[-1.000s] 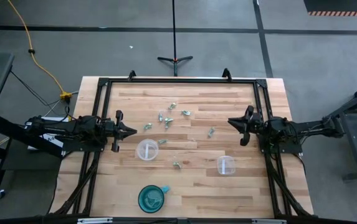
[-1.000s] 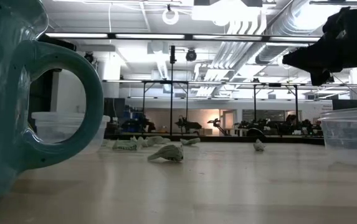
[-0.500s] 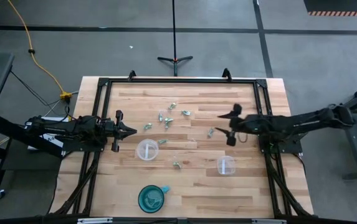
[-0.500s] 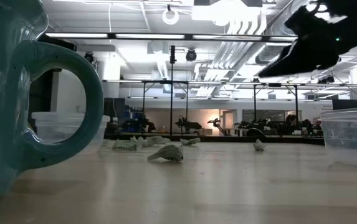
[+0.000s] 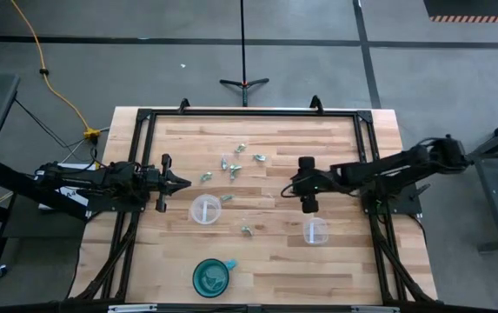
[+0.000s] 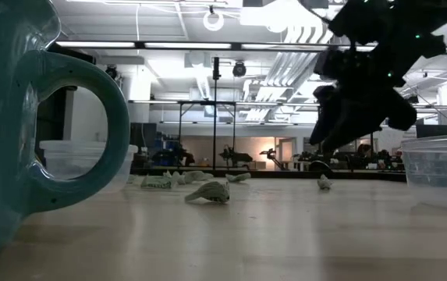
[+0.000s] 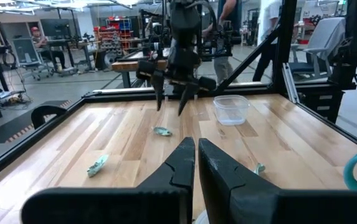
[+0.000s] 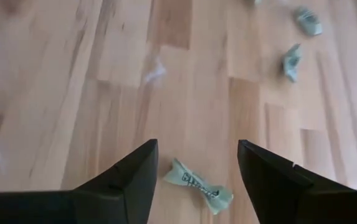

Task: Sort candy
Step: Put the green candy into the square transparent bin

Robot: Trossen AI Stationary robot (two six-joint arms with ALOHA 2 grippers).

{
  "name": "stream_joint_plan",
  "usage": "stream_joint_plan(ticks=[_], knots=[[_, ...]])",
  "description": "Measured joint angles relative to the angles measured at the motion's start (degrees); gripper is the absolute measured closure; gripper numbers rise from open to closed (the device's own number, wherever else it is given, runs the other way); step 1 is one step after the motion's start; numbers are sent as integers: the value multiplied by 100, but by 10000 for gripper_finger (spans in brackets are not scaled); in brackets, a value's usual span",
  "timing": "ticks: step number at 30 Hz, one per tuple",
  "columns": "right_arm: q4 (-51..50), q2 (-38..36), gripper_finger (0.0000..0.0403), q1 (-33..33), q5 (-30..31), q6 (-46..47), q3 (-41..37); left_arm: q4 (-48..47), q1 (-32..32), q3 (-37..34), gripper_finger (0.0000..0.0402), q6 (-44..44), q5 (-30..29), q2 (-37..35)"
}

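Several small pale green wrapped candies lie scattered on the wooden table (image 5: 257, 252), most of them around (image 5: 234, 172). One candy (image 8: 198, 185) lies flat just below and between the spread fingers of my open right gripper (image 8: 197, 146), which hangs tipped downward over it (image 6: 336, 144) near the table's middle (image 5: 294, 184). This candy also shows in the low view (image 6: 324, 183), resting on the wood under the gripper. My left gripper (image 5: 179, 183) waits shut at the left side, its fingers together (image 7: 195, 149).
Two clear plastic cups stand on the table, one left of centre (image 5: 205, 209) and one nearer the right (image 5: 315, 230). A teal mug (image 5: 212, 276) sits by the near edge. A black frame (image 5: 249, 111) runs around the table. People move in the room beyond.
My right gripper has opened, travelled from the right side toward the table's middle, tipped its fingers downward and come down over a single candy. The candies and cups have stayed where they were.
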Motion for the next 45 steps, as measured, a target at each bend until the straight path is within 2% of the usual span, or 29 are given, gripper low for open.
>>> stream_joint_plan(ticks=[8, 15, 19, 25, 31, 37, 40, 43, 45], knots=[[-681, 721, 210, -341, -224, -473, 413, -6, 0, 0, 346, 0, 0, 0], [-717, 1130, 210, -621, -562, -874, 471, -6, 0, 0, 346, 0, 2, 0], [-744, 1286, 224, -744, -820, -916, 480, -6, 0, 0, 346, 0, 2, 0], [-774, 1343, 283, -765, -887, -765, 484, -6, 0, 0, 346, 0, 4, 0], [-992, 1324, 387, -710, -816, -788, 508, -5, 0, 0, 346, 0, 4, 0], [-1730, 1070, 392, -728, -733, -706, 1172, -4, 0, 0, 346, 0, 4, 0], [-2493, 860, 399, -715, -1337, -416, 1714, -4, 0, 0, 346, 0, 4, 0], [-2887, 665, 398, -673, -2466, 314, 2146, -6, 0, 0, 346, 0, 4, 0], [-3117, 542, 401, -503, -2965, 676, 2281, -4, 0, 0, 346, 0, 4, -1]])
